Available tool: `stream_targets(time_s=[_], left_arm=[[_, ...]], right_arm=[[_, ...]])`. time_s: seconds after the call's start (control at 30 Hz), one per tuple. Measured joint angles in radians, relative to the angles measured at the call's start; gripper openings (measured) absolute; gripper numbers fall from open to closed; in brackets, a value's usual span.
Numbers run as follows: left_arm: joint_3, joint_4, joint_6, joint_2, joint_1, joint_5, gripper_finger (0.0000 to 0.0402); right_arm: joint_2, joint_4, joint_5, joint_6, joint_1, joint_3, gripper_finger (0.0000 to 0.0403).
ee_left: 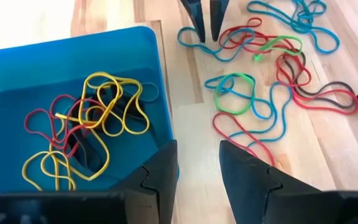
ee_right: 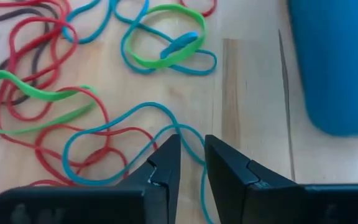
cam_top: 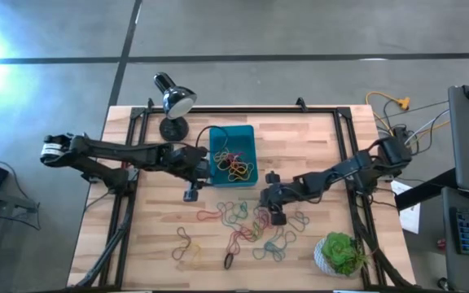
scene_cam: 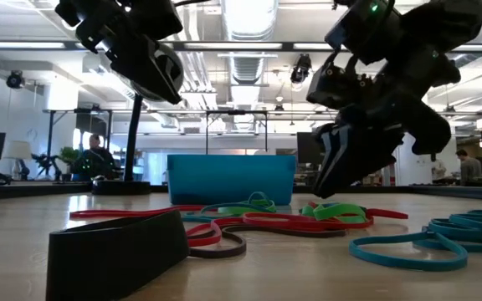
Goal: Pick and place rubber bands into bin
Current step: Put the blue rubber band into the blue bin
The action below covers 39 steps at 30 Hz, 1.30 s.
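The small rectangular teal-blue plastic bin (cam_top: 218,134) sits toward the far side of the pale wooden slatted table (cam_top: 153,244), just right of the black desk lamp with a silver shade (cam_top: 174,99). Inside it lies a tangle of yellow, red and dark rubber bands (ee_left: 82,127). The rest of the thin, floppy rubber bands (cam_top: 247,221) are scattered loose on the wood in front of the bin: red, green, blue, brown and yellow loops, some overlapping.

The left gripper (cam_top: 192,192) hangs over the bin's near-left corner, at the edge of the wall. In its wrist view the 2 dark fingers (ee_left: 244,177) stand apart with bare table showing between them, and nothing is caught there.

The right gripper (cam_top: 277,213) is over the heap of loose bands, near the bin's front-right corner. Its fingers (ee_right: 166,165) are only narrowly parted, pointing down at a blue loop (ee_right: 129,134) lying among red and green ones; from the low view the tips seem to be just above the table, and I can't see any band pinched between them.

A bushy green plant in a white pot (cam_top: 340,254) stands at the table's near-right corner. Beyond the table, people sit at desks in the room.
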State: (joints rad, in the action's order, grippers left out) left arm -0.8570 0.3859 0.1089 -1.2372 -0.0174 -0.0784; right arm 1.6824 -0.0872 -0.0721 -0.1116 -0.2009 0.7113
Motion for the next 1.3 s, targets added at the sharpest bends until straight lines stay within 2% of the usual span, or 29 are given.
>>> stream_targets(time_s=[0.53, 0.8, 1.07, 1.3], left_arm=[[0.000, 0.000, 0.000, -0.004, 0.000, 0.000, 0.0105], [0.000, 0.000, 0.000, -0.004, 0.000, 0.000, 0.0105], [0.000, 0.009, -0.017, -0.004, 0.002, -0.002, 0.0105], [0.000, 0.059, -0.026, -0.004, 0.006, -0.002, 0.0105]], right_arm=[[0.041, 0.000, 0.014, 0.000, 0.025, 0.000, 0.0067], [0.041, 0.004, 0.034, 0.002, 0.031, 0.000, 0.0012], [0.028, 0.010, 0.030, -0.012, 0.031, -0.001, 0.0008], [-0.046, 0.007, 0.028, -0.012, 0.030, -0.001, 0.0008]])
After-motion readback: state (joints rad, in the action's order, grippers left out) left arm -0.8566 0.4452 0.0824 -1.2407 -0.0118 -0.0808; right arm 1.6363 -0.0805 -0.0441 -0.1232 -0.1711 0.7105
